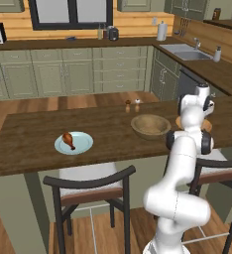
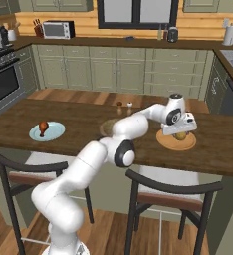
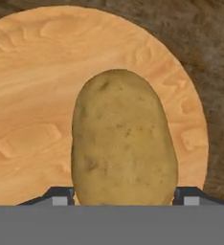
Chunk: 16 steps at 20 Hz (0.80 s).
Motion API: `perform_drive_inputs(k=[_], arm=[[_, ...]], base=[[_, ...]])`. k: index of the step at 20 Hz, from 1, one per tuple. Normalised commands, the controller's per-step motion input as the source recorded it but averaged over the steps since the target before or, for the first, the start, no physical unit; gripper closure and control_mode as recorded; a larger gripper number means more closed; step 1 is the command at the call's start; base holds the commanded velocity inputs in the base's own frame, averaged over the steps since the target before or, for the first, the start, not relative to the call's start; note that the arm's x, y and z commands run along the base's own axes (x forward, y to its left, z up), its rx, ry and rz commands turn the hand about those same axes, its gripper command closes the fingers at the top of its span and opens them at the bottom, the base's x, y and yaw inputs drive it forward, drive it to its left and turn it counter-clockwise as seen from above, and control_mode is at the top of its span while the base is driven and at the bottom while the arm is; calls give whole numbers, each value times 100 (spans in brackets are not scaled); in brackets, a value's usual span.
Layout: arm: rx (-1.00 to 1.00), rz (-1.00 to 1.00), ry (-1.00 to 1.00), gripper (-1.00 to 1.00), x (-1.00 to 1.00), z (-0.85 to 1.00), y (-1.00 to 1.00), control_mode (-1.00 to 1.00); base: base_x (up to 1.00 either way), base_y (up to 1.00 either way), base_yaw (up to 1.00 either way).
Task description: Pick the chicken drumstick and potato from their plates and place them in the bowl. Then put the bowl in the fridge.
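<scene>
The yellowish-tan potato [image 3: 123,139] lies on the orange-tan plate [image 3: 32,95] at the right end of the counter. My gripper [image 3: 123,198] is low over it and open, one fingertip [image 3: 61,195] at each side of the potato. From the right base view the gripper [image 2: 180,133] sits on top of the potato [image 2: 180,136] and its plate [image 2: 168,142]. The reddish-brown drumstick [image 1: 68,140] rests on the pale blue-green plate [image 1: 83,146] at the left. The wooden bowl [image 1: 150,126] stands between the two plates. The fridge is out of view.
Two small shakers [image 1: 132,104] stand on the counter behind the bowl. Two dark chairs [image 1: 90,186] are tucked under the counter's near edge. A sink [image 1: 185,51] and cabinets line the far walls.
</scene>
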Motion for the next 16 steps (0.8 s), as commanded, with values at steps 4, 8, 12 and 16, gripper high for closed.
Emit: perform_drive_inputs(k=[4, 8, 12, 16], arm=[[2, 6, -7, 100, -97, -41, 54, -100], [2, 0, -14, 100, -100, -12, 75, -100], [1, 0, -36, 100, -100, -40, 77, -100], [2, -2, -70, 100, -100, -2, 45, -100]], base=[[0, 0, 0], [0, 0, 0], [0, 0, 0], [0, 0, 0]])
